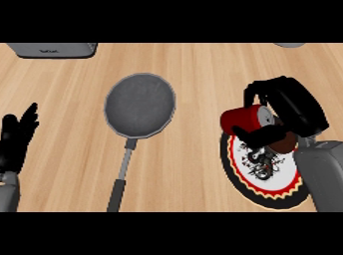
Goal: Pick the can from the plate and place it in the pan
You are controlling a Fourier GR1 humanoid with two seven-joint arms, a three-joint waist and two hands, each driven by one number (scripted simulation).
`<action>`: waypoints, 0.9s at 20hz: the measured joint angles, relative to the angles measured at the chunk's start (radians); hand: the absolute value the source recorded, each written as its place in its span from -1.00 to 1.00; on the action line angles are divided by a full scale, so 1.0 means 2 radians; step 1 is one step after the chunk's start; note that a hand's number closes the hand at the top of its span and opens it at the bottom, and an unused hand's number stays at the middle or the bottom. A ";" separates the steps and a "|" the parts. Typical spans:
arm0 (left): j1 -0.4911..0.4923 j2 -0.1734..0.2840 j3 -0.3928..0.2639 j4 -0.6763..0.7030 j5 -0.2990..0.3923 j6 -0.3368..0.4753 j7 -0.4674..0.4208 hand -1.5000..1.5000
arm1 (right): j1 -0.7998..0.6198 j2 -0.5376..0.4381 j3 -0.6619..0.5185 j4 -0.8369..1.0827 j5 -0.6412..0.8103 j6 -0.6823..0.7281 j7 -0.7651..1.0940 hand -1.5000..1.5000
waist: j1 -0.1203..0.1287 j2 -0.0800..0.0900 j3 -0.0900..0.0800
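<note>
A red can [242, 119] with a silver end lies tilted over the upper edge of the patterned plate [264, 183], which has a black and red rim. My right hand [292, 107] is curled round the can, thumb under it and fingers over its top. The dark grey pan [140, 105] lies to the left of the plate, its long handle [121, 172] pointing toward the lower edge. My left hand [12, 142] rests open at the far left, fingers up, away from both.
A grey appliance [53, 50] sits at the counter's top left edge. A small grey object [289, 45] shows at the top right edge. Wooden counter [189, 164] lies between the pan and the plate.
</note>
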 measured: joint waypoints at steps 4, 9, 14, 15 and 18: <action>-0.001 -0.007 -0.001 0.004 -0.004 0.003 -0.004 0.00 | -0.041 0.038 0.005 0.004 -0.005 0.009 0.031 1.00 | 0.001 0.000 0.000; 0.003 -0.003 0.003 -0.002 -0.001 -0.004 0.002 0.00 | -0.108 0.098 0.006 0.065 -0.002 -0.004 0.074 1.00 | 0.005 0.001 0.000; -0.007 -0.005 -0.001 0.004 -0.006 -0.005 0.003 0.00 | -0.172 0.127 0.026 0.166 -0.041 -0.061 0.103 1.00 | 0.010 0.003 0.000; -0.014 -0.002 0.001 0.007 -0.004 -0.009 0.006 0.00 | -0.187 0.130 0.035 0.191 -0.052 -0.077 0.109 1.00 | 0.013 0.004 0.000; -0.015 -0.007 -0.004 -0.004 -0.007 -0.008 0.008 0.00 | -0.227 0.135 0.057 0.262 -0.087 -0.117 0.120 1.00 | 0.018 0.004 0.000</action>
